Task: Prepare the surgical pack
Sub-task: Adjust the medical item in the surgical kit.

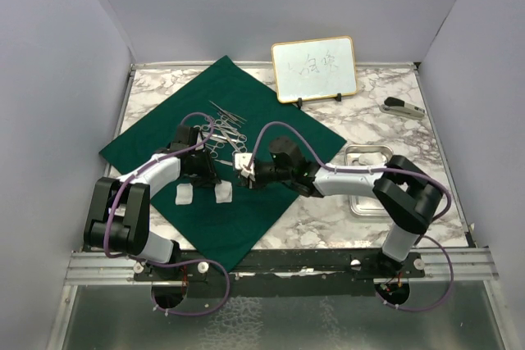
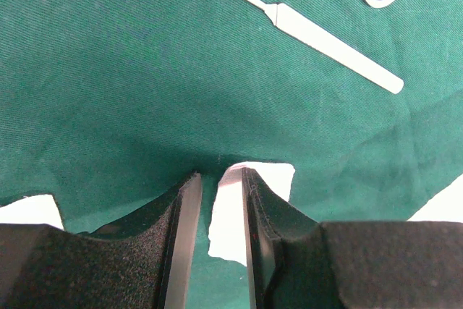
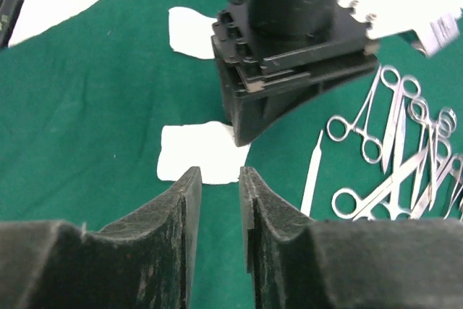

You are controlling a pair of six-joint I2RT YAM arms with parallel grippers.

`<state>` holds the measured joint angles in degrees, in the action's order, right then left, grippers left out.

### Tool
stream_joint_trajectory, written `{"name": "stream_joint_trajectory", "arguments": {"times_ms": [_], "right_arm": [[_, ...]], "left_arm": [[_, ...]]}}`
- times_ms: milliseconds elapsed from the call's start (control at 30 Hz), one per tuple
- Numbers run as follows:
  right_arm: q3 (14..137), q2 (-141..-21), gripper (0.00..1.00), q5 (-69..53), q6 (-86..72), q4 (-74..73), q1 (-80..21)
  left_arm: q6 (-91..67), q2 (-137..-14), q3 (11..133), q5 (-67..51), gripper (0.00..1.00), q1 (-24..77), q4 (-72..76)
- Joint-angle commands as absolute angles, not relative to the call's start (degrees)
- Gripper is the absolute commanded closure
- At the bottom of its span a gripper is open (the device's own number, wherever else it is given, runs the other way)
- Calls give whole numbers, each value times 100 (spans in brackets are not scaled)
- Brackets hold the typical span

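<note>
**Pack layout: surface, counts, grippers**

Surface: white-grey marbled table (image 1: 394,133), closed in on three sides by plain pale grey walls (image 1: 49,79). One dark green cloth sheet (image 1: 148,141) lies cornerwise on the table's left half, under both grippers.

Counts:
- Gauze squares: 2 seen from above. One (image 1: 221,193) is directly at the tips of the left gripper (image 1: 203,174). The other (image 1: 184,195) is just beside it, on the side away from the right gripper (image 1: 246,171).
- Steel tray (image 1: 353,157): 1, off the cloth, well behind the right gripper and beside that arm's elbow.
- Ring-handled instruments (image 1: 225,130): one heap on the cloth just beyond both grippers. They overlap, so I cannot count them.
- Flat straight handle (image 2: 318,37): 1, ahead of the left gripper.
- Whiteboard (image 1: 314,69): 1, far beyond the grippers.
- Stapler-like object (image 1: 402,106): 1, well off to the right gripper's far side.

Grippers:
- Left: jaws narrowly apart. A gauze edge lies against one finger's inner face and green cloth shows through the rest of the gap. No pinch is seen.
- Right: jaws narrowly apart with nothing between them. It points at the left gripper, close by.
</note>
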<state>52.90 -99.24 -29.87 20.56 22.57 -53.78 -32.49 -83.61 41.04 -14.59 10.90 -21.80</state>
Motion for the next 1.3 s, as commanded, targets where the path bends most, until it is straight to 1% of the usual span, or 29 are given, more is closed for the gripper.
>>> {"name": "stream_joint_trajectory", "arguments": {"times_ms": [0,67,133,367,600,1067,1267], "right_arm": [[5355,-10144,77,-3628,4739,1991,-5669],[5317,-10264,80,-3498,5263,2119,-5836],[5486,-10468,81,-3456,5520,1978,-5965],[5768,-11060,75,-2838,5829,2140,-6240],[5678,-11140,71,-2374,5995,2460,-6240],[5747,-11233,72,-2516,6133,2250,-6241],[5767,-11250,75,-2507,6207,2215,-6262]], "left_arm": [[-3166,-8644,4012,-1180,67,1133,-2103],[-3161,-8658,4000,-1197,67,1128,-2094],[-3158,-8666,4001,-1212,68,1133,-2088],[-3142,-8628,3999,-1234,68,1134,-2079],[-3157,-8640,3985,-1311,68,1134,-2024],[-3140,-8669,3990,-1335,68,1130,-2028],[-3138,-8665,3990,-1345,68,1133,-2027]]}}
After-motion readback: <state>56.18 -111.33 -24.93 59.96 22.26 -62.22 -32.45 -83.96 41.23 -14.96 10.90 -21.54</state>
